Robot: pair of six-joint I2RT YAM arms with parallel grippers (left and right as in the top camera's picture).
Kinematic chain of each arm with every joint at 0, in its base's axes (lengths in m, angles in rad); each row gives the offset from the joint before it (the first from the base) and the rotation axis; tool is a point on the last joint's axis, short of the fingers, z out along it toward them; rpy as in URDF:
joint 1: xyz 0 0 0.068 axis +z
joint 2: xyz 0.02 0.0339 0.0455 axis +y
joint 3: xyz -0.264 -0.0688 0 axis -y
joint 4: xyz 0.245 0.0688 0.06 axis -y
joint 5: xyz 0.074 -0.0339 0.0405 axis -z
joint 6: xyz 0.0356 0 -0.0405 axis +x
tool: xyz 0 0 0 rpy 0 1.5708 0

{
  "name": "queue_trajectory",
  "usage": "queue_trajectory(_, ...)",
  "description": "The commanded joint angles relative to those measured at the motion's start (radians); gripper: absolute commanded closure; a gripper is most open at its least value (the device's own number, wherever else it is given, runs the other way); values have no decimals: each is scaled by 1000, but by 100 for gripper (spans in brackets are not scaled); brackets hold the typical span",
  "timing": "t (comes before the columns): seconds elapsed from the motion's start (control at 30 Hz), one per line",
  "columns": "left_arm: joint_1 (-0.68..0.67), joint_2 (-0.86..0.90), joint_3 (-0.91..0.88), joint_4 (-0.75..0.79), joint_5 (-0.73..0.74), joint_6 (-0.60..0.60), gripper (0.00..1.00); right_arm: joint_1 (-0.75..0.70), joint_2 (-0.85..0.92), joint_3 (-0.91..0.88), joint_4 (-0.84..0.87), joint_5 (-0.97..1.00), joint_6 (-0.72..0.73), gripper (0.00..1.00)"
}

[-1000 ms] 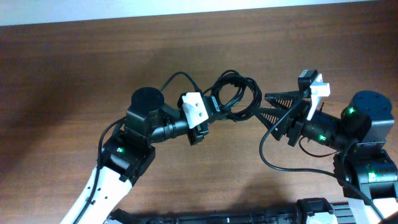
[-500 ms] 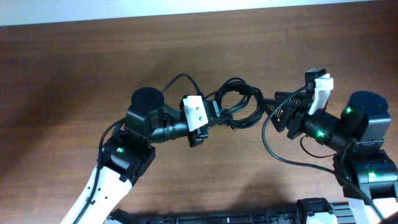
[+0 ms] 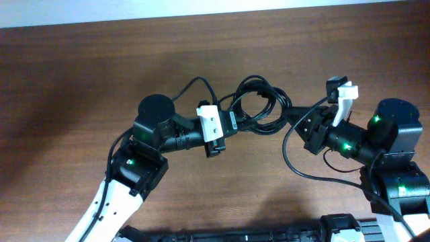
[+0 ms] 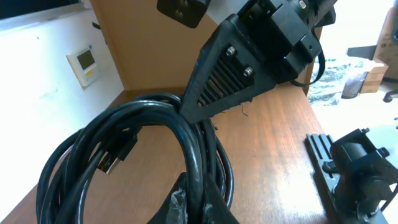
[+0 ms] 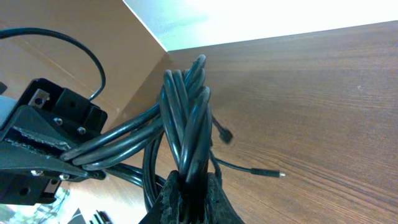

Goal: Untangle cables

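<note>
Here the cables (image 5: 185, 124) stretch between left hand (image 3: 235, 122) and right hand (image 3: 291, 115).

The cables (image 3: 277, 106) hung above the table (image 3: 80, 67), the left gripper (image 3: 233, 121) at their left edge, the right gripper (image 3: 293, 115) at their right.

No lettering, brand, number or sign could be read in any view. A small wall panel (image 4: 86, 64) at the far left of the left wrist view carried a pale display, but its marks were too small to read.
</note>
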Motion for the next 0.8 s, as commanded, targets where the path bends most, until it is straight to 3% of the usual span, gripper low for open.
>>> queue_trajectory(0.0, -2, 5, 5, -4, 10, 12, 100, -3, -6, 19, 1, -21, -17, 96)
queue_trajectory(0.17, -2, 5, 5, -64, -110, 11, 100, -3, -6, 19, 10, -21, -17, 96)
queue_trajectory(0.3, -2, 5, 5, -118, -229, -55, 100, -3, -6, 19, 55, -21, -12, 96)
queue_trajectory(0.77, -2, 5, 5, -215, -245, -56, 100, -3, -6, 19, 188, 60, 71, 96)
